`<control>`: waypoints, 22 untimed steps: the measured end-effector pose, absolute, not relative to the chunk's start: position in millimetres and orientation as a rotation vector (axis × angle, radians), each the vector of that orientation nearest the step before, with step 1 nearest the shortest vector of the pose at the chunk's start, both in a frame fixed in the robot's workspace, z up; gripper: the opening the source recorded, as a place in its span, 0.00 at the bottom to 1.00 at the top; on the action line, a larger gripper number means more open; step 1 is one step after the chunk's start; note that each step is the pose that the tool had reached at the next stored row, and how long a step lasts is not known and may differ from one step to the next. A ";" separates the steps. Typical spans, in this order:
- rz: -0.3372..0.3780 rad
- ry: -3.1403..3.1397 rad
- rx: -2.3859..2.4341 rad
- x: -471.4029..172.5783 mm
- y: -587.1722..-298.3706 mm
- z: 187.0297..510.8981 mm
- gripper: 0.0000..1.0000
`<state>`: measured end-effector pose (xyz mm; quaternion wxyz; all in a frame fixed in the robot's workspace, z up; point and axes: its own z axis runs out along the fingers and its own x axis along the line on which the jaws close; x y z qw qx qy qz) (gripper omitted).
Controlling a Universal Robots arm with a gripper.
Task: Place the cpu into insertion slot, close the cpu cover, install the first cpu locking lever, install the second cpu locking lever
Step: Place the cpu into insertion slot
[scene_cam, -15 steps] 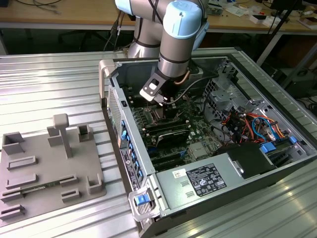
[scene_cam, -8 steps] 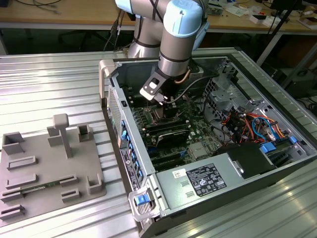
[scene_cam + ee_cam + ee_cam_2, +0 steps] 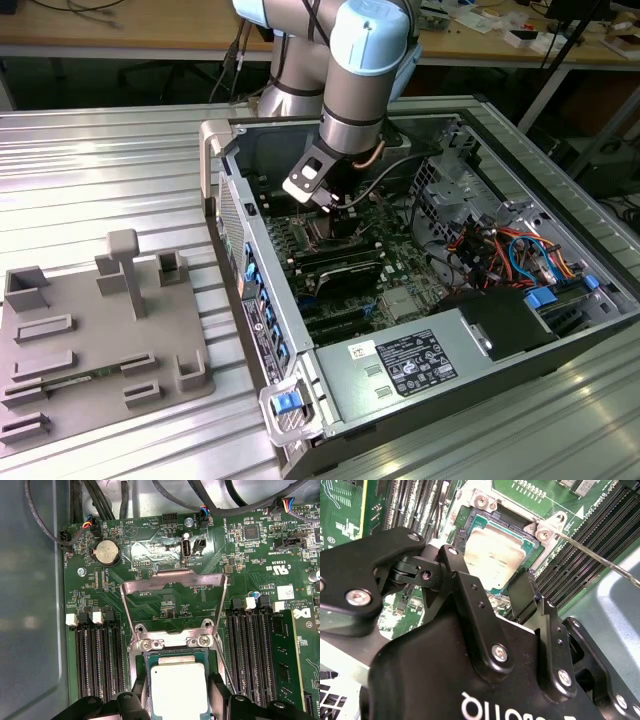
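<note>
Silver-grey and square, the cpu [image 3: 177, 687] lies flat inside the insertion slot [image 3: 170, 652] on the green motherboard [image 3: 150, 545], as seen in both wrist views. The cpu cover [image 3: 175, 579] is not closed — its shiny frame stands swung up on its hinge, and board shows through its square opening. The pincer [image 3: 177, 702] straddles the chip; whether it clamps the chip or stands free of it cannot be told. In the second wrist view a thin wire locking lever [image 3: 600, 557] runs from a corner of the slot out over the black memory slots [image 3: 592, 522] — not latched down. In the exterior view the arm [image 3: 365, 80] reaches into an open computer case [image 3: 255, 300] lying on a ribbed metal bench [image 3: 100, 160]. A grey fixture plate [image 3: 90, 330] sits apart on the exterior view's left.
</note>
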<state>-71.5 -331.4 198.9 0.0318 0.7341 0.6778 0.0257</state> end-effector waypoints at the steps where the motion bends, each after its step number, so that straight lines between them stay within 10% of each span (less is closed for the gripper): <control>1: 0.079 2.087 2.261 -71.5 -331.4 198.9 0.60; 18: 0.081 2.149 2.204 -71.4 -331.4 209.0 0.67; 22: 0.082 2.164 2.190 -71.4 -331.4 214.0 0.47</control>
